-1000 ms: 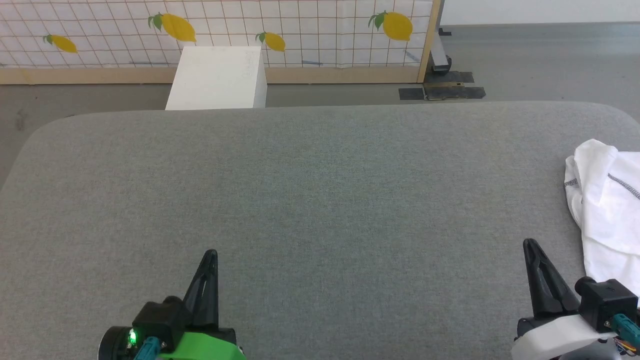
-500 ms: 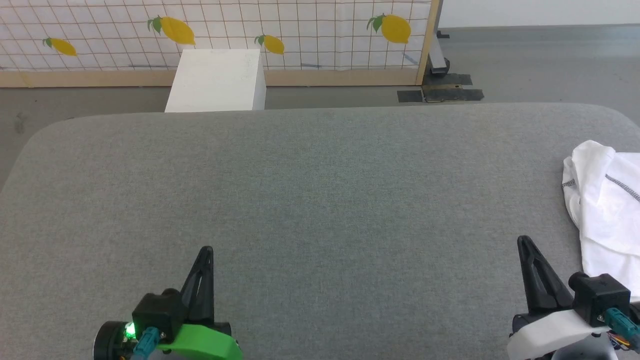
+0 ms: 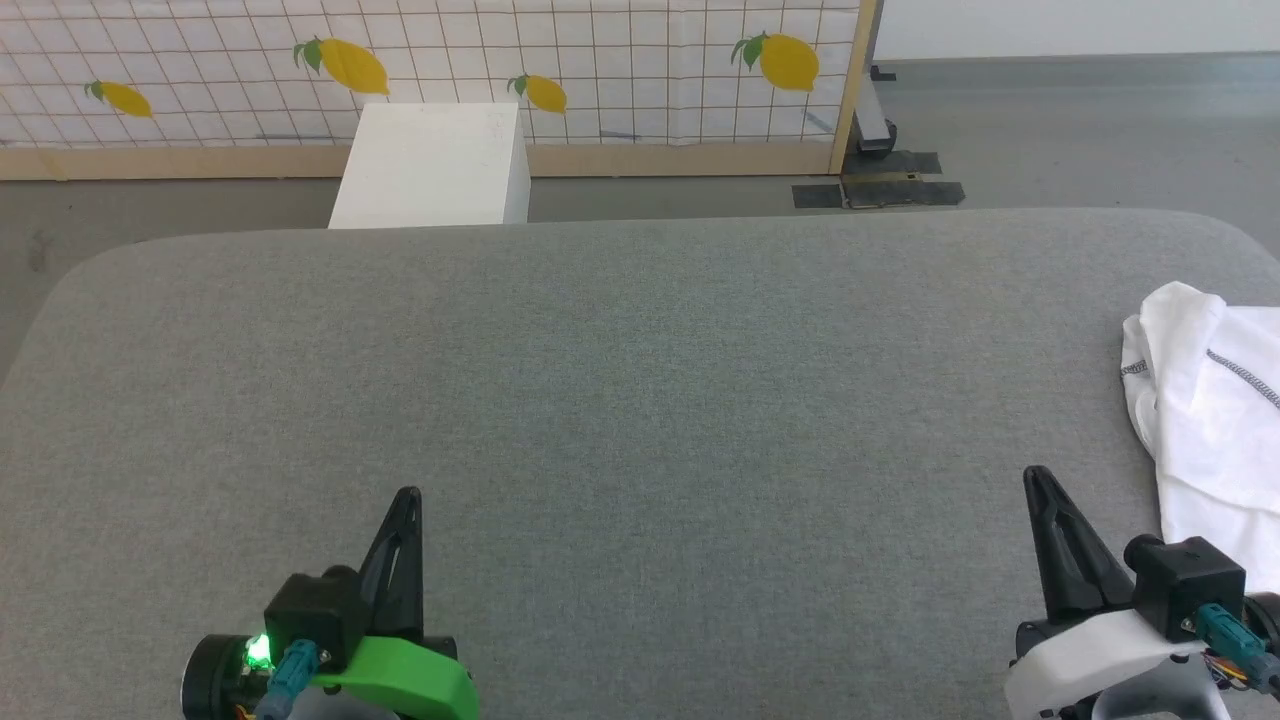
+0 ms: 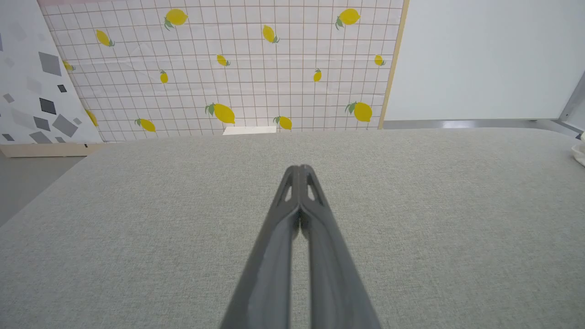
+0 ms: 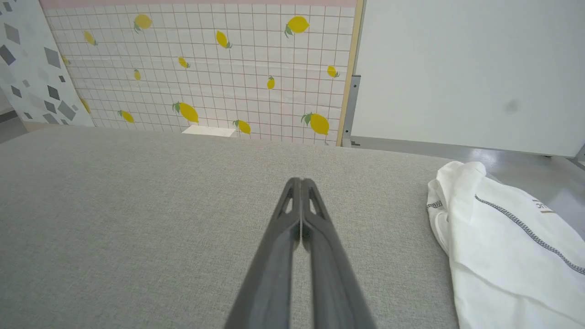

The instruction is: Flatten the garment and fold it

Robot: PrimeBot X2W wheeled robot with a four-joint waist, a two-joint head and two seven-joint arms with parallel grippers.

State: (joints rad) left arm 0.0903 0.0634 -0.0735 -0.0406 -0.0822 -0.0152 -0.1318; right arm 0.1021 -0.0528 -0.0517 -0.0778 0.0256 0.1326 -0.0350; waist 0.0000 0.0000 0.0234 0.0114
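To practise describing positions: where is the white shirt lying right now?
In the head view, the garment lies crumpled on the grey table, far right, beside the right gripper.

Your grey table (image 3: 640, 380) lies bare from the left edge across its middle; the crumpled shirt (image 3: 1215, 420) occupies its right edge. A white box (image 3: 430, 165) stands beyond the far edge.
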